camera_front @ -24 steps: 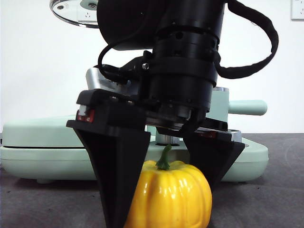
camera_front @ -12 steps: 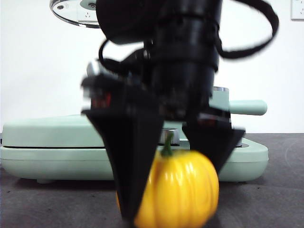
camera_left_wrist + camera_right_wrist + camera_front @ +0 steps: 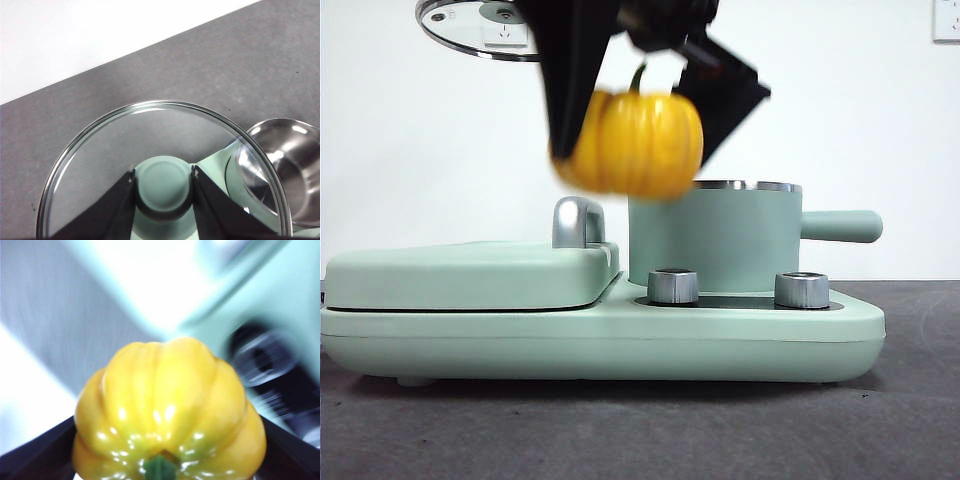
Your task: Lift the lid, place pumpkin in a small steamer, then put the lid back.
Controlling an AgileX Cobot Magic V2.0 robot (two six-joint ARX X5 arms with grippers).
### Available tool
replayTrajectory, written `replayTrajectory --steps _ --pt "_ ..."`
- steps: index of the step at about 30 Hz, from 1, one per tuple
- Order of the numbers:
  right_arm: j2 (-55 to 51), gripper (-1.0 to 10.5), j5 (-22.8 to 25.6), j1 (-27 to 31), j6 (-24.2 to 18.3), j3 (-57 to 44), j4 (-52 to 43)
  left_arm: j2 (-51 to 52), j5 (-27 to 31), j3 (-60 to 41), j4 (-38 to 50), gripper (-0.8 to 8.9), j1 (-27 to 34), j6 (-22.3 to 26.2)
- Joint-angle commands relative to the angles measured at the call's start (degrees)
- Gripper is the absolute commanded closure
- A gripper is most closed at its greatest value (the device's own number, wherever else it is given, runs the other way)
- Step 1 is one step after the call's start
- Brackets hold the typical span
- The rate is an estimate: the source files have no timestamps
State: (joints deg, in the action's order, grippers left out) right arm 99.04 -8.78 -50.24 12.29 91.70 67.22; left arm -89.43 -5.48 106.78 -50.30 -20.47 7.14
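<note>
Right gripper (image 3: 650,130) clamps pumpkin (image 3: 638,143) in the air, short of pot (image 3: 713,238). Pumpkin much narrower than pot, but off-centre descent could catch rim. Left gripper (image 3: 163,176) pinches lid (image 3: 150,150) knob, aloft.

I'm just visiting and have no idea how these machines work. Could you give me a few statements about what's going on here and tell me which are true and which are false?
1. The pumpkin is resting on the table. False: the right gripper holds it in the air, above and a little to one side of the small steamer's rim.
2. The lid is held by its knob. True: the left gripper has a jaw on either side of the mint-green knob.
3. The small steamer is covered. False: its steel rim is open, and the lid is up in the air.
4. The small steamer has a straight side handle. True.
5. Two silver dials sit on the base in front of the small steamer. True.
</note>
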Motion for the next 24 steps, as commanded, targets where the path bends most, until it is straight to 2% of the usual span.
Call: replayTrajectory --steps 1,6,14,24 --pt "1.6 6.0 0.3 3.0 -2.5 5.7 0.7 0.0 -0.1 2.3 1.9 7.57 0.5 0.8" --pt "5.3 6.0 1.3 10.5 -4.3 15.3 2.3 0.0 -0.1 2.3 1.8 7.56 1.7 0.7" --pt "14.1 6.0 1.3 18.4 -6.2 26.3 6.6 -0.1 -0.1 2.3 1.8 7.56 2.3 0.7" --pt "21.4 6.0 1.5 21.3 -6.4 27.5 8.1 -0.2 -0.1 2.3 1.8 7.56 2.6 0.7"
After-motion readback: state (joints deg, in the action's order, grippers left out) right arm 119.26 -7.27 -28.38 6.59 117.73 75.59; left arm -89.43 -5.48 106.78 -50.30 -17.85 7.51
